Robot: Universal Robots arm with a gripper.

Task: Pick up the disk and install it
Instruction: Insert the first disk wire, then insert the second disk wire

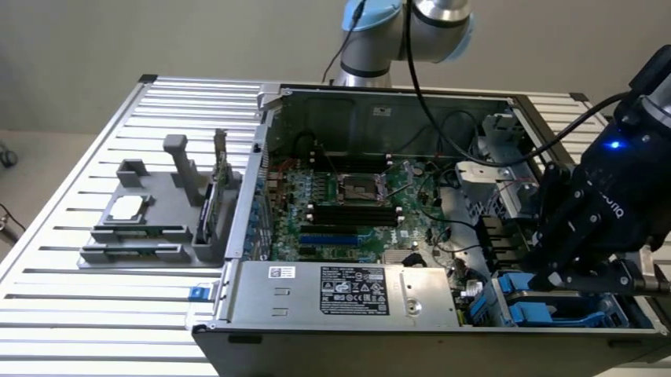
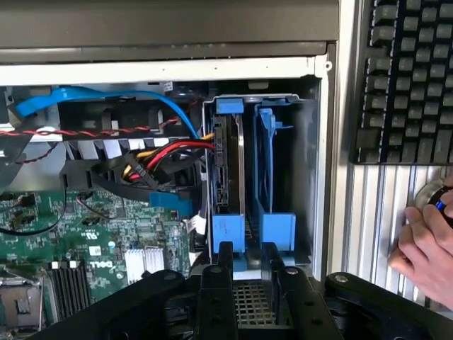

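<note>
The disk stands on edge in one slot of the drive bay at the corner of the open computer case. It is dark metal framed by a blue carrier, with red, yellow and black cables running to it. Beside it sits a second blue carrier. My black gripper hovers just off the blue end tabs. Its fingers are apart with bare mesh showing between them, so it is open. In the exterior view the gripper hangs over the blue carriers at the case's near corner on the exterior view's right.
The case holds a green motherboard and a silver power supply box. A grey fixture stands on the slatted table on the exterior view's left. A keyboard and a person's hand lie beside the case.
</note>
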